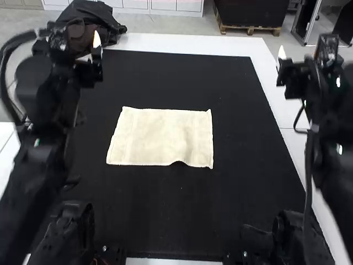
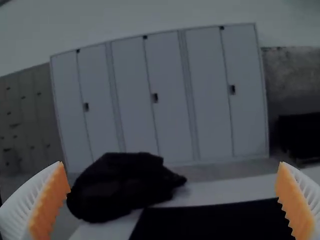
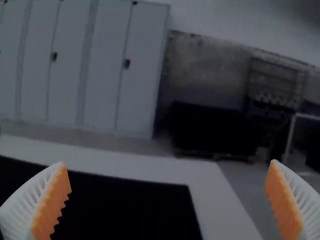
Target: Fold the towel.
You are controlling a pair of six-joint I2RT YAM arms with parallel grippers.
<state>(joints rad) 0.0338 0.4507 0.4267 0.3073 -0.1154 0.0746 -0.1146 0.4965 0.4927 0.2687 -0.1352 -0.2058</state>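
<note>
Left pincer [image 1: 79, 43] ribbed, agape; cream towel [image 1: 160, 135] rectangular, ripple-edged.

I see a dark, crumpled bundle [image 1: 107, 21] at the far left corner, black mat [image 1: 165, 74] spread flat over white table [image 1: 193, 45].

The left arm [image 1: 44, 99] and right arm [image 1: 325, 94] were black, with rounded housings. A black cable [image 1: 3, 72] curved outside the left arm; a second cable [image 1: 308, 176] ran along the right arm. The left end effector [image 1: 97, 47] and right end effector [image 1: 281, 61] had white, ribbed fingers [image 2: 25, 202] with orange, serrated pads [image 2: 52, 200].
</note>
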